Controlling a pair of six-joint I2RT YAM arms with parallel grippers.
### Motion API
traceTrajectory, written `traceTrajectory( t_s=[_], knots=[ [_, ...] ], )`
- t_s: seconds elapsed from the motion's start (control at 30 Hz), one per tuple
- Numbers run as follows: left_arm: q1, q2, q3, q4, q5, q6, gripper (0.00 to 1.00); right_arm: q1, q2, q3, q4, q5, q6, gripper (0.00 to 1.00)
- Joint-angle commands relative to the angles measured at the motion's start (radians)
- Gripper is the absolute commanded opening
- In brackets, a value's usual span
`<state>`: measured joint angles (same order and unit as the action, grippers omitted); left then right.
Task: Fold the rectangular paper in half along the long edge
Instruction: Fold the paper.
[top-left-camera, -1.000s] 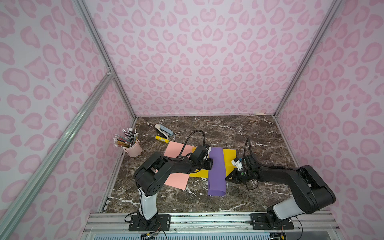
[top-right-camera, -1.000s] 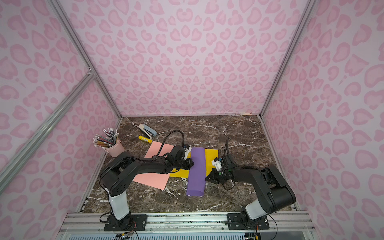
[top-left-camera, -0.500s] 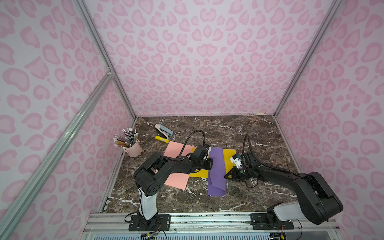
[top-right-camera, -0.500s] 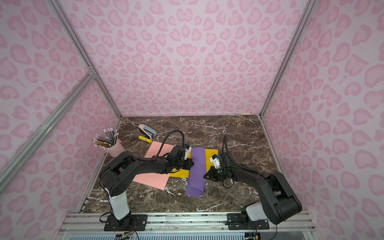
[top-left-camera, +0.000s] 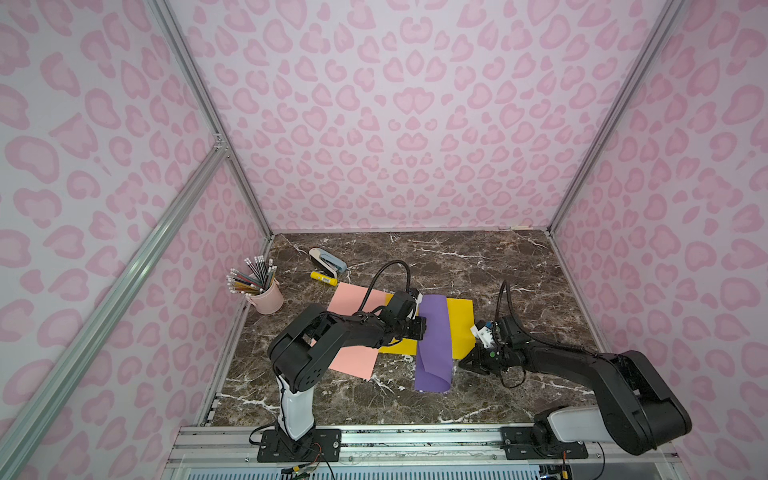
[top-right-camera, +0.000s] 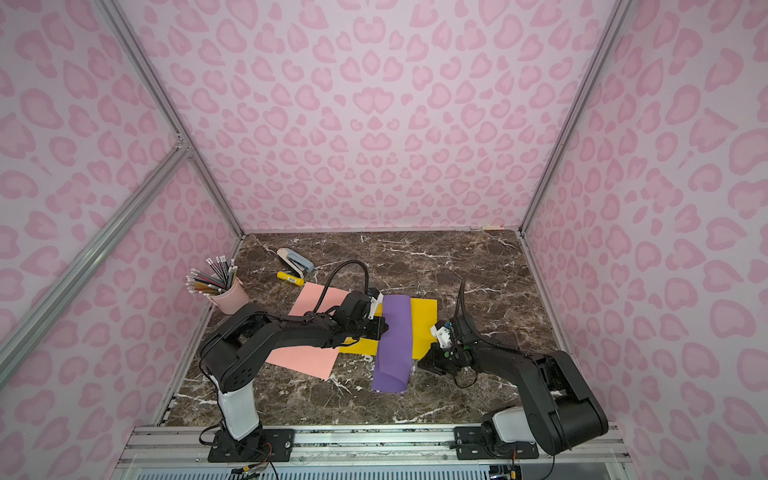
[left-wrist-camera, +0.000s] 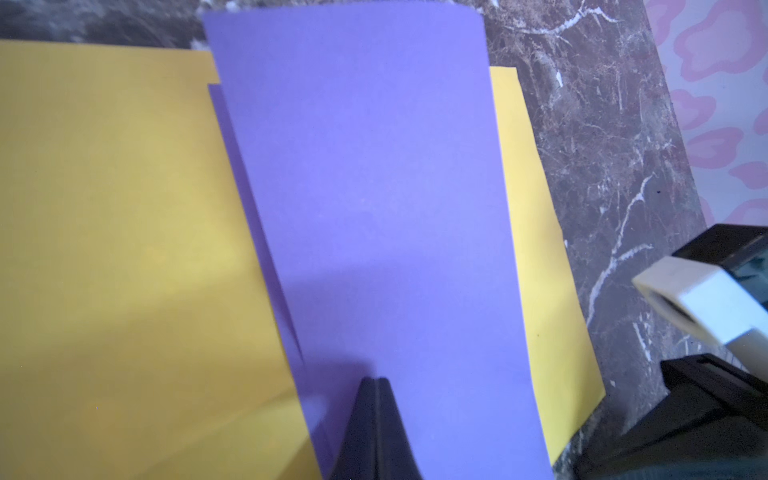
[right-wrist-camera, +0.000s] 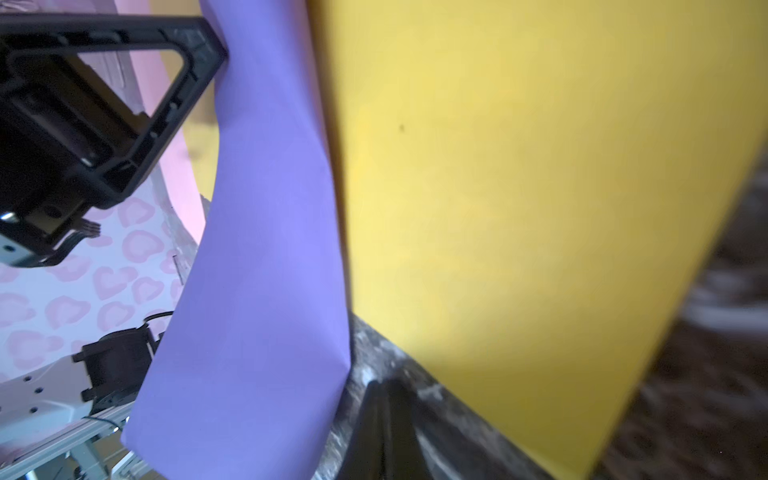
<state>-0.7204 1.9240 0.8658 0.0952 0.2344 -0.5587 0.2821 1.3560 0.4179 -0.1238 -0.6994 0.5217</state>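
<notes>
On dark brown marble-look tabletop (top-left-camera: 457, 266), white-veined and glossy: noted purple paper (top-left-camera: 434, 340), matte and smooth, doubled lengthwise into a long narrow strip. Found it laid far-to-near across a flat yellow sheet (top-left-camera: 460, 320), with the near end overhanging onto bare stone. Checked left wrist view: two layers visible, with the lower one peeking out as a thin darker sliver along one long edge. Noted the near end bowed up slightly, with a soft curved crease at its corner in both top views. Found left gripper (top-left-camera: 420, 326), black plastic with tapered fingers pressed fully together, nothing pinched between. Placed its tips down on the strip's upper face, just inside the left long edge, toward the far half. Found right gripper (top-left-camera: 464, 363) likewise fully closed and empty. Placed it low over bare marble just beside the strip's right long edge, near the near end and close to the yellow sheet's near border. Saw it apart from both papers in right wrist view; could not tell whether touching the stone. Logged elsewhere: salmon-pink sheet (top-left-camera: 353, 357) overlapping the yellow one beneath the left arm; pink cup of pencils (top-left-camera: 268, 297) by the left wall; stapler (top-left-camera: 328, 261) and yellow marker (top-left-camera: 324, 278) at far left, well apart from the strip.
</notes>
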Motion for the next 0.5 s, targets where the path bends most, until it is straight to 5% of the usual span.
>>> traceTrajectory(
  t_s=[0.0, 0.2, 0.47],
  knots=[
    [-0.001, 0.016, -0.014, -0.169, -0.049, -0.002, 0.04, 0.025, -0.022, 0.05, -0.046, 0.008, -0.007, 0.0],
    [-0.001, 0.016, -0.015, -0.17, -0.046, -0.005, 0.04, 0.15, 0.049, 0.104, 0.031, 0.028, 0.077, 0.0],
    [-0.002, 0.024, -0.009, -0.172, -0.045, -0.003, 0.04, 0.16, 0.035, -0.01, 0.045, 0.052, 0.089, 0.0]
  ],
)
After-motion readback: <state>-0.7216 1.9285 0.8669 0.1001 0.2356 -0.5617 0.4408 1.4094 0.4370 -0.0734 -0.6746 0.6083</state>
